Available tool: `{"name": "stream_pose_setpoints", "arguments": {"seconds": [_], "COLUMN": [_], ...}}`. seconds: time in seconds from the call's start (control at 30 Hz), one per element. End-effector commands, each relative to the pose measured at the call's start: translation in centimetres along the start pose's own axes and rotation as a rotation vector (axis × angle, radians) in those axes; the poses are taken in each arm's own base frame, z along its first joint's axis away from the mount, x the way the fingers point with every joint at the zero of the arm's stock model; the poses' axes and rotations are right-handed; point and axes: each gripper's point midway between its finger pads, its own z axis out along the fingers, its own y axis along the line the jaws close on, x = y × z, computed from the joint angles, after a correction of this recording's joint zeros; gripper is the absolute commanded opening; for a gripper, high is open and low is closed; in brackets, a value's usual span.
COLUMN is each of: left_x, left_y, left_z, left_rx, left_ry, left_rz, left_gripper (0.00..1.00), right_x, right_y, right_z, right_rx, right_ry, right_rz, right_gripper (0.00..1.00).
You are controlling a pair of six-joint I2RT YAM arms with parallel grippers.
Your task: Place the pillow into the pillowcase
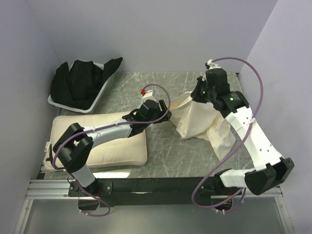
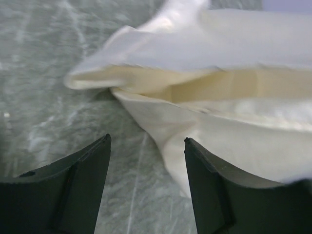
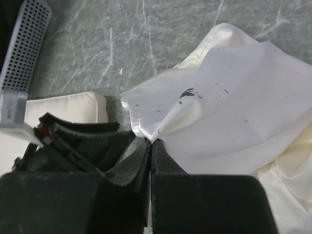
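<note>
Pillow (image 1: 117, 151) lies flat at the lower left of the top view, on the marbled table (image 1: 165, 153), with the left arm stretched across it. Just past the pillow's right end, the left gripper (image 1: 165, 106) (image 2: 146, 146) points at the pillowcase (image 1: 195, 122); its fingers stand apart and hold nothing. In the left wrist view the pillowcase (image 2: 234, 58) shows a gaping fold ahead of the fingers, and its lower edge droops down just beside the right-hand finger. The sack fills the centre right of the top view, bunched and partly lifted. At its upper edge the right gripper (image 1: 199, 93) (image 3: 152, 146) is pinched together on a peak of the pillowcase (image 3: 234, 97). Farthest off, at the upper left, a pale basket (image 1: 97, 100) holds a bundled black cloth (image 1: 83, 80).
</note>
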Motion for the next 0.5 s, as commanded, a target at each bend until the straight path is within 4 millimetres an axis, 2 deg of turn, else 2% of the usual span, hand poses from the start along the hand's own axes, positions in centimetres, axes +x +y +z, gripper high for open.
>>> {"name": "stream_pose_setpoints", "arguments": {"seconds": [0.0,0.13,0.37,0.43,0.47], "left_x": [-3.2,-4.5,-4.9,-4.7,-5.0], "left_y": [2.1,2.5,1.5,1.2,1.0], "left_z": [0.5,1.5,4.5,4.9,5.0], "left_rx": [-0.148,-0.153,-0.129,-0.119,-0.115], "left_ry": [-0.127,-0.148,-0.131,-0.119,-0.125], "left_rz": [-0.052,-0.066,-0.010,0.002,0.003], "left_gripper": [0.66,0.66,0.69,0.63,0.47], "right_x": [-1.1,-0.2,1.4,1.3,1.1], "right_y": [0.4,1.1,0.7,0.3,0.1], "right_z": [-3.9,-5.2,-6.3,-6.4,-6.4], "right_rx": [-0.058,-0.120,-0.143,-0.122,-0.111], "right_ry": [-0.089,-0.087,-0.087,-0.099,-0.105], "right_rz": [0.036,0.051,0.072,0.076,0.078], "right_gripper": [0.00,0.00,0.00,0.00,0.00]}}
